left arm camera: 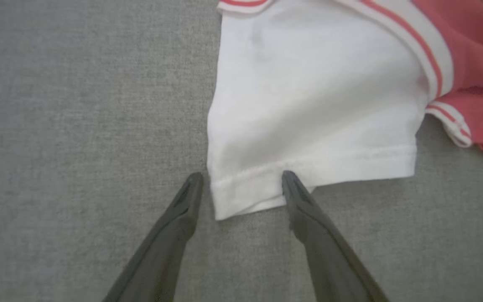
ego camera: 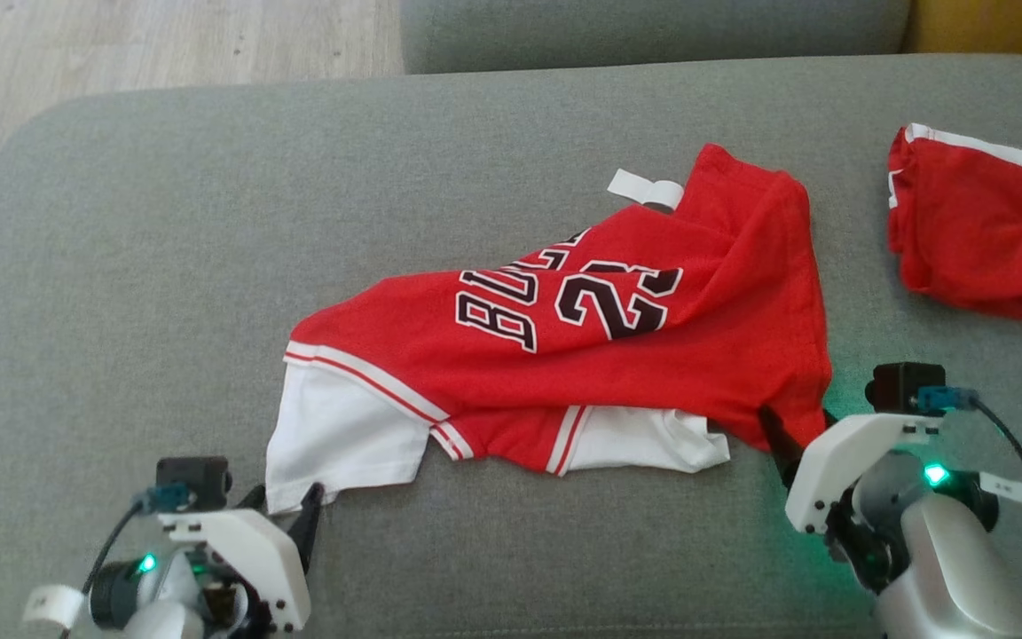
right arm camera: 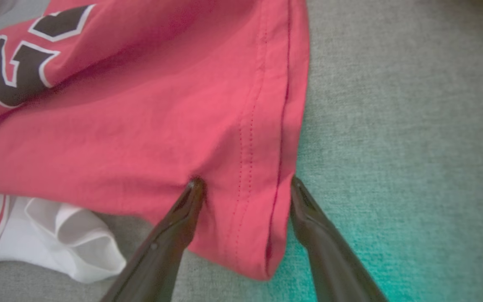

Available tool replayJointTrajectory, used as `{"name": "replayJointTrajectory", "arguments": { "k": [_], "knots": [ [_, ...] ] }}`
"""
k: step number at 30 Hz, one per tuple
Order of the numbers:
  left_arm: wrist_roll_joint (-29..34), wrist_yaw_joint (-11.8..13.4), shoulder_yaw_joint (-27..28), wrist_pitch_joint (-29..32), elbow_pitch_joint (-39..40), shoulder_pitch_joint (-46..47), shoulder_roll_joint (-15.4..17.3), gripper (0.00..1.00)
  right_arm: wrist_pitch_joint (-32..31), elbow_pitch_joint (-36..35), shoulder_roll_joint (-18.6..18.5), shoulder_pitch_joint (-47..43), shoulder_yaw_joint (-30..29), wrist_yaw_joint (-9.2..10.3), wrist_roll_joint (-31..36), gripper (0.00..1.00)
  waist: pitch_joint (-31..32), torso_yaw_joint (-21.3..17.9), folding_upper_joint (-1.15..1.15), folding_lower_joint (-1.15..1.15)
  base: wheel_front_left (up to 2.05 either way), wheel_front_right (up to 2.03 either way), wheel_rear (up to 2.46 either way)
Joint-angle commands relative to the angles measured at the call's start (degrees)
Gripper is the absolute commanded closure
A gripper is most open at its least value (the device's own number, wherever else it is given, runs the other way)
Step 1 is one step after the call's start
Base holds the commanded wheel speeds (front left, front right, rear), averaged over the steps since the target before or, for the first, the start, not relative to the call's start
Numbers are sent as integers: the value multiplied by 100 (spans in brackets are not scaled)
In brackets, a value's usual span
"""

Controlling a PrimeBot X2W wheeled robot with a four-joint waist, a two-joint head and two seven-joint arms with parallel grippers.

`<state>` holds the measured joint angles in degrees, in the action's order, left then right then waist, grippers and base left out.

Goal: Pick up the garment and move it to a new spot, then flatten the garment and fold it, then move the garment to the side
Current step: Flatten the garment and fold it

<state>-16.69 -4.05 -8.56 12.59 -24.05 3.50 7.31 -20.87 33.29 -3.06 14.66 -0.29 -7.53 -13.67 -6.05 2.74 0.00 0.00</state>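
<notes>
The garment [ego camera: 600, 355] is a red jersey with black lettering and white sleeves, lying crumpled on the grey cushion [ego camera: 165, 266]. My left gripper [ego camera: 285, 506] is open at the lower left, its fingers straddling the hem corner of the white sleeve [left arm camera: 308, 105]; the left wrist view shows the gripper [left arm camera: 241, 180] with the cloth edge between its tips. My right gripper [ego camera: 795, 426] is open at the jersey's lower right corner. In the right wrist view the gripper [right arm camera: 245, 184] straddles the red hem [right arm camera: 262, 167], its left finger resting on the fabric.
A second red garment with white trim [ego camera: 981, 231] lies at the cushion's right edge. A white tag [ego camera: 646, 189] sticks out at the jersey's top. Another grey cushion [ego camera: 653, 27] and wooden floor [ego camera: 165, 44] lie beyond. Bare cushion spreads to the left.
</notes>
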Motion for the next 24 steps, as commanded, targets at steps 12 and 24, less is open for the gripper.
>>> {"name": "replayJointTrajectory", "arguments": {
  "k": [12,24],
  "knots": [
    [-317,-183,37,136,-274,324,116,100,-7,156,17,176,447,4,-291,100,61,32,0,0,0,0,0],
    [-450,-219,128,-275,394,209,336,100,788,-653,18,216,404,4,-483,100,227,-3,0,0,0,0,0]
  ]
}}
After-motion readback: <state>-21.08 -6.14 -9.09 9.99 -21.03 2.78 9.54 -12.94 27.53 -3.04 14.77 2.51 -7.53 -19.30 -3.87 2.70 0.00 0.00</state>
